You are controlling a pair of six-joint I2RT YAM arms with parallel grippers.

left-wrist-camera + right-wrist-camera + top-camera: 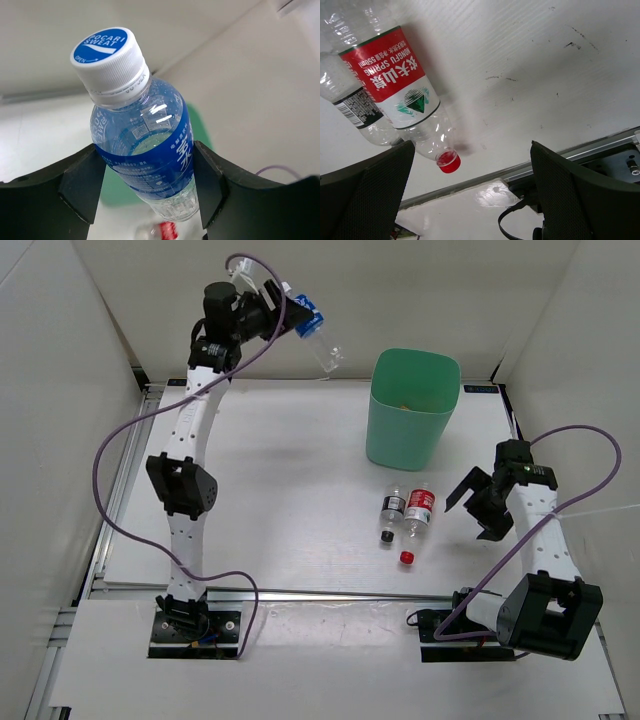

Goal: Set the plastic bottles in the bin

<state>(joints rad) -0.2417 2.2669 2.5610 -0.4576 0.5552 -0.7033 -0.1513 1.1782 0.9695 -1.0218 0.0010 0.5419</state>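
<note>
My left gripper [292, 316] is raised high at the back left, left of the mint-green bin [438, 410]. It is shut on the blue-label bottle [320, 342]. In the left wrist view both fingers press the bottle's [142, 145] label, and the bin [201, 131] shows blurred behind it. The black-label bottle [392, 510] and the red-label bottle [419, 510] lie side by side in front of the bin. My right gripper [478, 505] is open and empty, right of them. Its wrist view shows the red-label bottle [395, 85] and black-label bottle [355, 107]. An amber-orange speck [405, 405] shows inside the bin.
A tiny red cap [407, 557] sits on the red-label bottle's neck, and it also shows in the right wrist view [448, 162]. White walls enclose the table at the back and both sides. A metal rail [330, 592] runs along the near edge.
</note>
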